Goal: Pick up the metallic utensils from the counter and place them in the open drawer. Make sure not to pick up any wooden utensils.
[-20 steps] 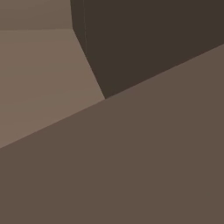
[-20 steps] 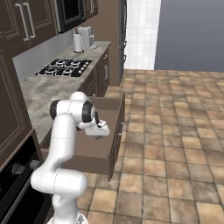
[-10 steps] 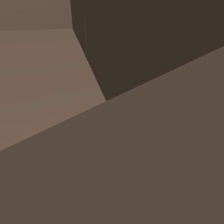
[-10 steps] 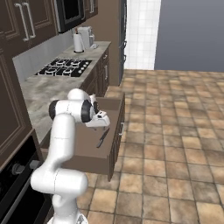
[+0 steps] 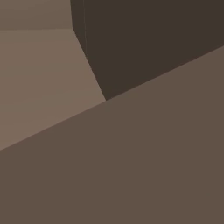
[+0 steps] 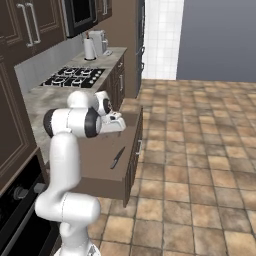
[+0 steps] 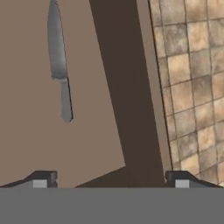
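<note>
1. The knife lay flat on the floor of the open drawer, near its front panel.
2. The gripper hung above the drawer with its fingers spread wide, holding nothing.
3. The placing step looked finished for this piece.
4. Next, judging by the task, the arm had to go to the island counter for the metal spoon and avoid the wooden one.
</note>
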Robot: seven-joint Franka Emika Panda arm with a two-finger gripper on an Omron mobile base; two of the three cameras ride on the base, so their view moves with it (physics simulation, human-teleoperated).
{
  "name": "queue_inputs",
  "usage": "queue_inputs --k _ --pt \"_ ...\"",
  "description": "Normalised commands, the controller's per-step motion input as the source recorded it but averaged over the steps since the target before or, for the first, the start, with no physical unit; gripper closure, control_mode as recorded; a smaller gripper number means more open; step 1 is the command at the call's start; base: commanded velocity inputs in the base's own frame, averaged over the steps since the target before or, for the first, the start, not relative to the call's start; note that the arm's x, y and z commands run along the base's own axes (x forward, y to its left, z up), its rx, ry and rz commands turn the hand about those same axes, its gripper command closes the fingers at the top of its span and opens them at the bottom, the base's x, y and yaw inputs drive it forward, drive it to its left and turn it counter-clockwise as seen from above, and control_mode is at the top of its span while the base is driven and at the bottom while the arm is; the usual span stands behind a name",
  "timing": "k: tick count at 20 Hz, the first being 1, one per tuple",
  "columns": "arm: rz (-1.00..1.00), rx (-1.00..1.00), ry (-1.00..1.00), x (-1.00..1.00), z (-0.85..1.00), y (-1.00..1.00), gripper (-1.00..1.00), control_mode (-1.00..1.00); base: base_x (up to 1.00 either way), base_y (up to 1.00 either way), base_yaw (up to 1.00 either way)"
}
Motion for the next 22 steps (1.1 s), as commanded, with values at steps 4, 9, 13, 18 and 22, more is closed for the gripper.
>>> queue_inputs --k 4,9,13,18,22 --pt "0.00 0.02 -0.06 -1.00 1.00 -0.78 -1.00 -1.00 0.00 0.00 0.00" --pt "0.00 0.04 -0.17 -1.00 0.89 -0.90 -1.00 -1.00 0.00 0.00 0.00" --pt "-0.03 0.10 -0.26 -1.00 0.45 -1.00 -1.00 -1.00 0.00 0.00 0.00" --pt "-0.05 0.14 -0.18 -0.80 0.13 -0.80 -1.00 1.00 -0.20 -0.20 -0.02" --pt "0.00 0.00 0.00 0.00 0.00 0.00 -1.00 1.00 -1.00 -1.00 -0.11"
